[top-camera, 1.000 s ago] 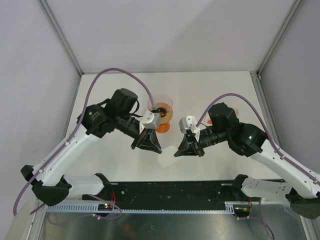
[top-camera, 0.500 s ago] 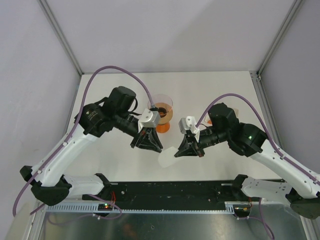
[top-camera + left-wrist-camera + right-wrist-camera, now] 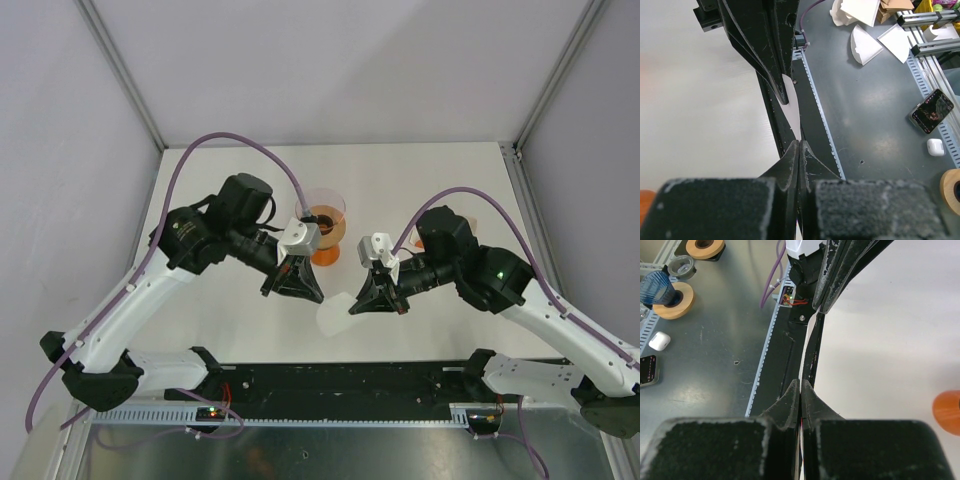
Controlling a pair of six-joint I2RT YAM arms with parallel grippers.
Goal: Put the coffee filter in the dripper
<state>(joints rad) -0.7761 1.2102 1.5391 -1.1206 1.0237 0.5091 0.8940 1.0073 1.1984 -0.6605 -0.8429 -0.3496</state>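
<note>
The coffee filter (image 3: 335, 313) is a thin white paper sheet held well above the table between my two grippers. My left gripper (image 3: 308, 297) is shut on its left edge. My right gripper (image 3: 362, 305) is shut on its right edge. In the left wrist view the filter (image 3: 791, 107) runs edge-on from my shut left gripper (image 3: 799, 145) up to the right gripper (image 3: 784, 92). In the right wrist view my right gripper (image 3: 801, 384) is shut on the paper's thin edge. The clear pinkish dripper (image 3: 322, 205) stands behind the left gripper, apart from the filter.
A small orange cup (image 3: 326, 250) sits at the dripper's foot and shows in the right wrist view (image 3: 947, 412). Another orange item (image 3: 417, 241) is half hidden behind the right arm. A black rail (image 3: 340, 382) lines the near table edge. Spare filters (image 3: 865, 42) lie on the metal bench beyond.
Almost nothing. My left gripper has barely moved, and both grippers keep their hold on the filter.
</note>
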